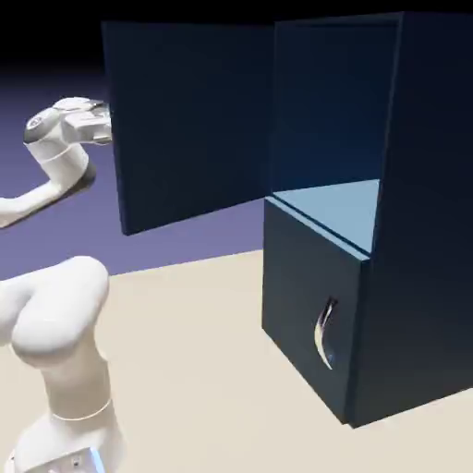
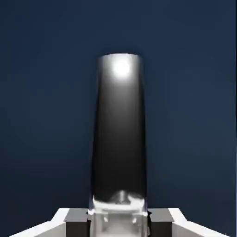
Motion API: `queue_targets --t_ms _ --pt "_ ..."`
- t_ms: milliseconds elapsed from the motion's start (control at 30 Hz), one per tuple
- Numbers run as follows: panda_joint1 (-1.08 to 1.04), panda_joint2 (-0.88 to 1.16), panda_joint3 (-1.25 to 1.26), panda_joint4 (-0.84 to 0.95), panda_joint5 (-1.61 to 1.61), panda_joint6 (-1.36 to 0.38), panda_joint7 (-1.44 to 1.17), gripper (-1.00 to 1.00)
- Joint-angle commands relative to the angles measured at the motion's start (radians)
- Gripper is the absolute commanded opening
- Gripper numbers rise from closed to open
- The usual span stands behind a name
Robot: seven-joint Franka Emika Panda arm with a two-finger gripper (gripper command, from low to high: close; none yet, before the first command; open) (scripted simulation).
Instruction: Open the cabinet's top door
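The dark navy cabinet (image 1: 425, 231) stands at the exterior view's right. Its top door (image 1: 189, 120) is swung wide open to the left, baring the light blue shelf (image 1: 337, 205). The arm's white hand (image 1: 78, 125) is at the door's far left edge, and the door hides its fingers. In the hand view the top door's navy panel (image 2: 41, 92) fills the picture. The silver handle (image 2: 119, 129) runs up from between the grey fingertips (image 2: 74, 221). My gripper (image 2: 119, 218) is shut on that handle.
The shorter lower door (image 1: 309, 305) is closed, with its own curved silver handle (image 1: 325, 333). The cabinet stands on the beige table (image 1: 194, 351). The robot's white base and elbow (image 1: 60, 342) fill the lower left.
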State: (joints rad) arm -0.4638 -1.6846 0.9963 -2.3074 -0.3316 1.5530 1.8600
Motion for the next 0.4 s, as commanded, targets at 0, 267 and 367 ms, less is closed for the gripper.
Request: queue_targets --t_ms 0,267,367 --pt "-0.026 0.004 0.009 0.036 0.003 -0.035 -0.003 -1.0" --pt "-0.236 0.036 0.058 0.326 0.012 -0.29 -0.035 -1.0" --pt "-0.285 0.044 0.065 0.394 0.01 -0.345 -0.046 1.0"
